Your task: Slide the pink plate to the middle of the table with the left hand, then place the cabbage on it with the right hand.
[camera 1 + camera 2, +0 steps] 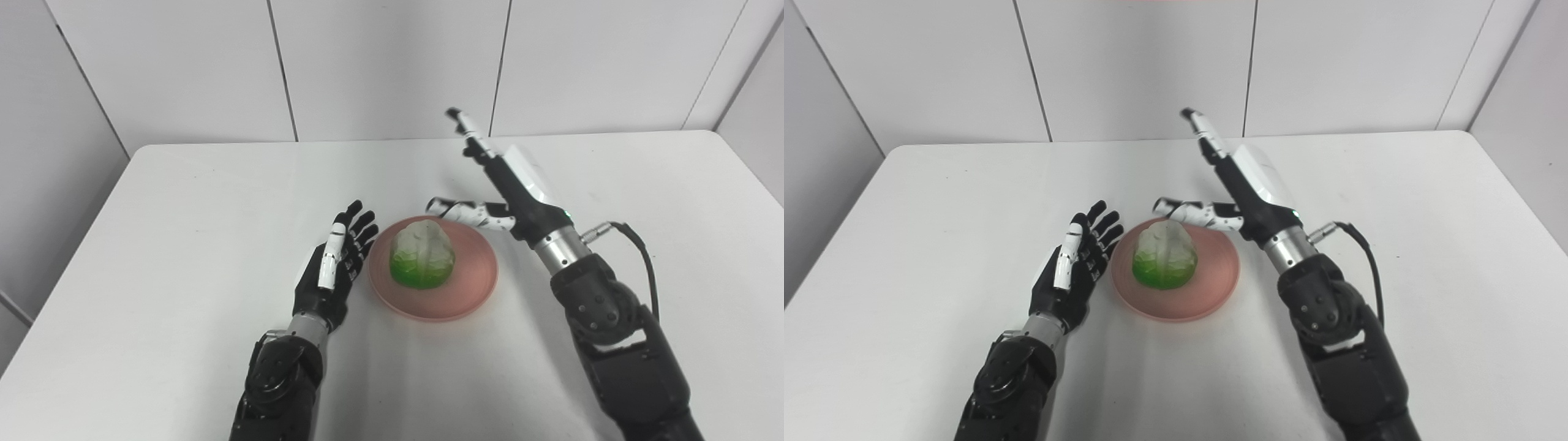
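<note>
The pink plate (465,288) lies near the middle of the white table. The cabbage (422,254), white on top and green below, sits on the plate. My left hand (337,263) is open with fingers apart, just left of the plate's rim, holding nothing. My right hand (508,184) is open and empty, raised behind and to the right of the plate, fingers stretched up and away, thumb (465,211) reaching over the plate's far rim close to the cabbage. In the right eye view the cabbage (1165,255) and plate (1213,275) show the same way.
The white table (184,214) runs to grey wall panels at the back. A black cable (640,251) loops from my right wrist. The table's left edge drops off near the left wall.
</note>
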